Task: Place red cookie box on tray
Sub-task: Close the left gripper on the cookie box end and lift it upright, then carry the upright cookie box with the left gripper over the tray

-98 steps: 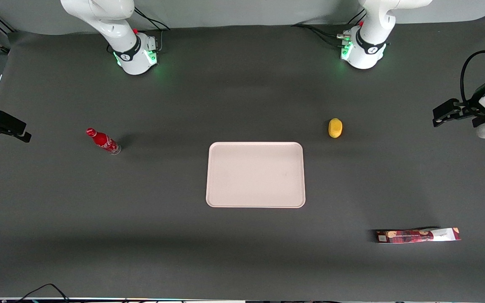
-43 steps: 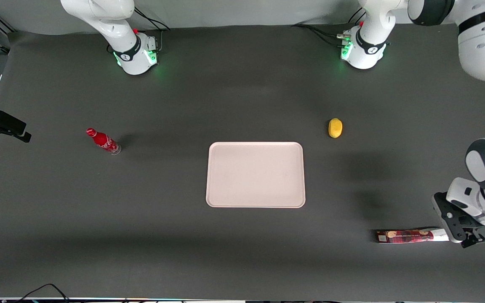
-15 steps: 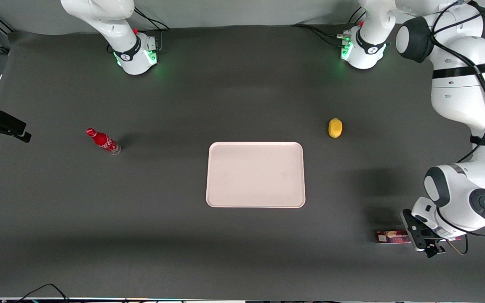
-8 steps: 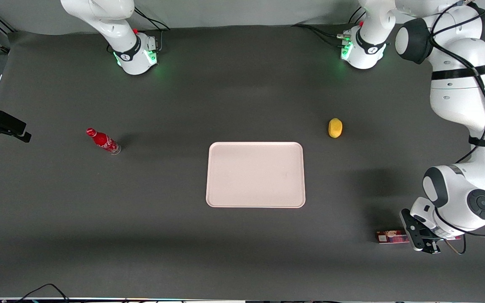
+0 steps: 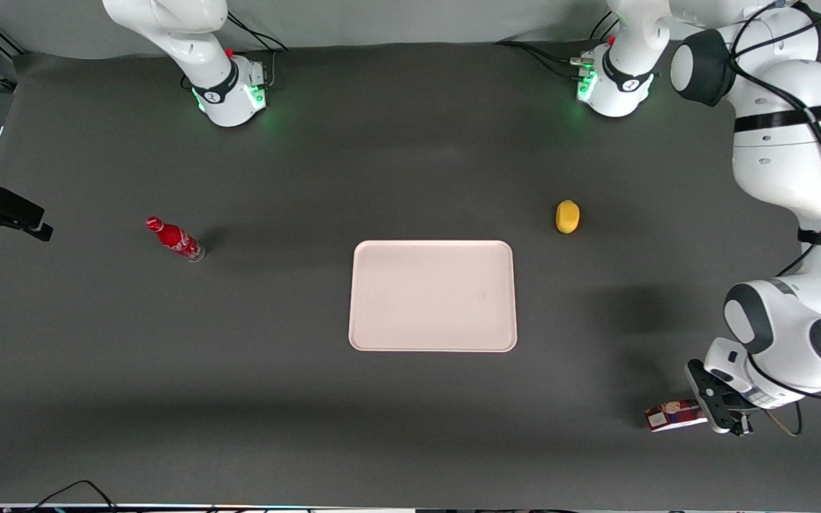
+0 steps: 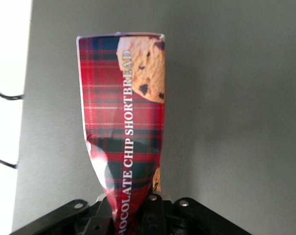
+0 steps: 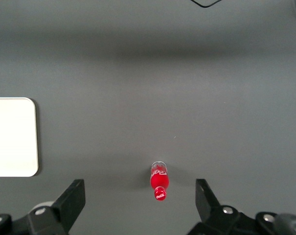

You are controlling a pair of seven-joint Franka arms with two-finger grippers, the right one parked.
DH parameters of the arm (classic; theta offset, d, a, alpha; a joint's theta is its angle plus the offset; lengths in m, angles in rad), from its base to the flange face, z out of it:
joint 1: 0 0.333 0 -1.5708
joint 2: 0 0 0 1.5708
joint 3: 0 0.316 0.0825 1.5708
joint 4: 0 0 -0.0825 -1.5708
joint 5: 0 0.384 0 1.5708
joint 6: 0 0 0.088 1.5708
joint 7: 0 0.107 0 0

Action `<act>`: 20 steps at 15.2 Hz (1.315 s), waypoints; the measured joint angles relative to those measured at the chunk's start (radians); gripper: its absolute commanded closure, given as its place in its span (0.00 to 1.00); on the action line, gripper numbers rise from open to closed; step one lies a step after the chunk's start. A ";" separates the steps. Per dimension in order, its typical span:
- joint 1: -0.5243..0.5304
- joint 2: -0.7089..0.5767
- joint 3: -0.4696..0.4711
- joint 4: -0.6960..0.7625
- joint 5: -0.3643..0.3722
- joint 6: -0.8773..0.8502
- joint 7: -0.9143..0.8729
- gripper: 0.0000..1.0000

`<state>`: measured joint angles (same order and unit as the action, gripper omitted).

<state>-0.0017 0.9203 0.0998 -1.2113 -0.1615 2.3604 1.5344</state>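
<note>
Glossy dark-red plaid cardboard makes up the red cookie box [image 5: 674,415], a long, narrow carton printed with chocolate-chip cookie pictures and white lettering along its length; in the left wrist view the red cookie box [image 6: 124,147] is creased and pinched narrower where it enters the fingers. It sits nearer to the front camera than the tray and well off toward the working arm's end of the table. The gripper [image 5: 723,413], black and hard-edged under a smooth white wrist, is closed around the carton's middle, its jaws pressed against the two long faces so that the cardboard buckles between them. Only the end of the box toward the tray shows in the front view, the remainder being covered by the gripper and wrist. The box's long axis runs roughly along the table's length, with the visible end pointing toward the tray, and it sits at a slight tilt. I cannot tell whether that end touches the table [image 5: 311,427], a matte dark-grey surface. Farther from the camera lies the tray [image 5: 432,296], a flat pale pink rectangle with rounded corners and a low raised rim, smooth and bare inside. A small rounded yellow object [image 5: 567,216] rests farther still, near the tray's corner toward the working arm. A small red bottle [image 5: 174,239] with white script lies well apart from the tray, toward the parked arm's end.
</note>
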 measured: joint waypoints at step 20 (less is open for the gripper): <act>-0.021 -0.552 -0.140 -0.055 0.130 -0.783 -0.726 1.00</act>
<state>-0.0228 0.3688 -0.0406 -1.2662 -0.0315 1.5775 0.8088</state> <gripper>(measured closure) 0.868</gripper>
